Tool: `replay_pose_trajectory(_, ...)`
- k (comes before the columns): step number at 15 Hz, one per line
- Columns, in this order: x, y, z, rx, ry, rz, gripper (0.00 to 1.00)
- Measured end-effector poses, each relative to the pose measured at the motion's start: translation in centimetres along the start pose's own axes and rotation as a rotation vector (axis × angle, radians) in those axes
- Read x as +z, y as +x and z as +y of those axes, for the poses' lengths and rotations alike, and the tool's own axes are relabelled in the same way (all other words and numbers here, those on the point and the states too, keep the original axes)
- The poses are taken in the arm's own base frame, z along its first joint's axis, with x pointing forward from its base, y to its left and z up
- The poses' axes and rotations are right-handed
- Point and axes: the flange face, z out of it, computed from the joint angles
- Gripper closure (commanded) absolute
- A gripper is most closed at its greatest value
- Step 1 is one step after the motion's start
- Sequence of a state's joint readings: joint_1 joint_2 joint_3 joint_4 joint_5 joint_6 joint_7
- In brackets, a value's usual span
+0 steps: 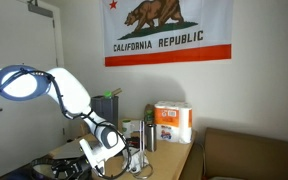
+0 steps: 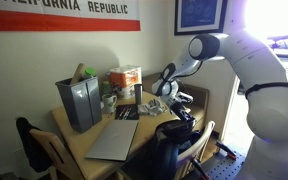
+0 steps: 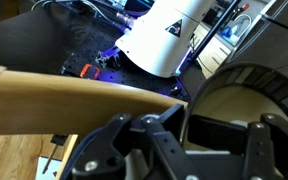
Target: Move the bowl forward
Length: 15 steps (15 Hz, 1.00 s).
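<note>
The bowl [image 3: 246, 100] fills the right of the wrist view, pale cream inside with a dark rim. It sits by the wooden chair's back. My gripper [image 3: 189, 125] straddles the bowl's near rim, with one finger outside, one inside, and the rim pinched between them. In one exterior view the gripper [image 1: 134, 160] [image 2: 192, 124] is low by the chair back. The bowl itself is too small and too covered there to make out.
A tall shiny metal cup [image 1: 149, 138] [image 2: 138, 95] stands well away from the gripper. A paper towel pack [image 1: 172, 122], a grey box [image 2: 79, 103] and a closed laptop [image 2: 114, 140] share the table. A pale wooden chair [image 2: 174, 150] and the white robot base [image 3: 169, 35] are close by.
</note>
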<state>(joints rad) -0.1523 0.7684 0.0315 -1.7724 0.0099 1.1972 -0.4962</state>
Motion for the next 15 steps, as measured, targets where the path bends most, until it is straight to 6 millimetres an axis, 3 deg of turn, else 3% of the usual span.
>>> replay_pose_trajectory(4,-0.2,-0.5,2.3,0.089,0.062,0.034,0.95)
replay_pose_trajectory(7,-0.2,0.4,3.3,0.130,0.083,0.033,0.96)
replay_pose_trajectory(8,-0.2,0.8,3.5,0.142,0.084,0.030,0.71)
replay_pose_trajectory(10,-0.2,1.6,3.9,0.169,0.085,0.024,0.69)
replay_pose_trajectory(15,-1.6,2.6,3.6,0.250,0.058,0.044,0.32)
